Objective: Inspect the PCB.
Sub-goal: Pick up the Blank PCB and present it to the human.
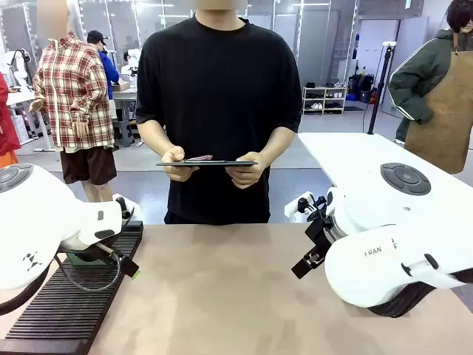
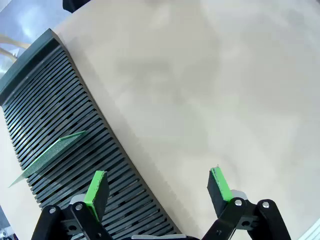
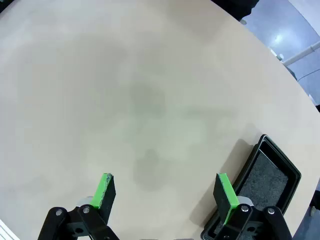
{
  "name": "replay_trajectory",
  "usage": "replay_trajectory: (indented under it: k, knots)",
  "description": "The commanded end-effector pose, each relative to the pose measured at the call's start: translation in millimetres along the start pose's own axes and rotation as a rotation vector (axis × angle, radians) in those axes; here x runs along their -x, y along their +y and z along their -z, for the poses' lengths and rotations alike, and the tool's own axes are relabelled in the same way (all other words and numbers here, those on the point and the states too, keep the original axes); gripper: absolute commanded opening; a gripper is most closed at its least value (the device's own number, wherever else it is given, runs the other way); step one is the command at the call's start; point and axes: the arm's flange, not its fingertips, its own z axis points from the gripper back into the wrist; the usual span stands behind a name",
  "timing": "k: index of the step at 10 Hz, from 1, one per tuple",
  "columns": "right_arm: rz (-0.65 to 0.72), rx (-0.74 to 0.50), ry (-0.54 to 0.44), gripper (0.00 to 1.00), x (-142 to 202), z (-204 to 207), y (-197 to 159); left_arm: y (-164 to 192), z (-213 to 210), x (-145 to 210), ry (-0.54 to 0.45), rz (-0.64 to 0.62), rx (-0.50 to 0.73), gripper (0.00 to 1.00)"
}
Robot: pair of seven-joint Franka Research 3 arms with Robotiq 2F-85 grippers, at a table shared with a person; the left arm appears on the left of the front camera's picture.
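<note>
The PCB, a thin green board, stands on edge and tilted in a slot of the black slotted rack, as seen in the left wrist view. My left gripper hovers open over the rack's near edge and the bare table, a short way from the board, with nothing between its green pads. Over bare tabletop my right gripper also stands open and holds nothing.
The slotted rack lies along the table's left side under my left arm. A shallow black tray with a grey lining sits by my right gripper. At the far side a person holds a dark tablet level in both hands.
</note>
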Motion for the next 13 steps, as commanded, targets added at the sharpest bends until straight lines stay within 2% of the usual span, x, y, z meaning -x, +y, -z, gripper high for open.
replay_trajectory:
  k: [1,10,11,12,13]
  knots:
    - [0.0,0.0,0.0,1.0,0.0,0.0,0.0,-0.1,0.0,-0.1,0.0,0.0,0.0,1.0]
    - [-0.002,0.0,0.0,1.0,0.0,0.0,0.1,-0.3,0.0,-0.1,0.0,0.001,0.0,1.0]
    - [-0.003,-0.002,-0.03,1.0,-10.3,-27.2,-11.6,8.3,-20.0,-14.9,0.014,-0.015,-0.006,1.0]
    - [0.006,-0.044,-0.011,1.0,-13.9,-49.7,-22.6,17.2,-40.5,-22.2,0.066,-0.01,0.004,1.0]
    - [0.022,-0.112,0.013,1.0,-12.7,-73.7,-34.9,26.0,-63.7,-24.7,0.092,-0.026,0.109,1.0]
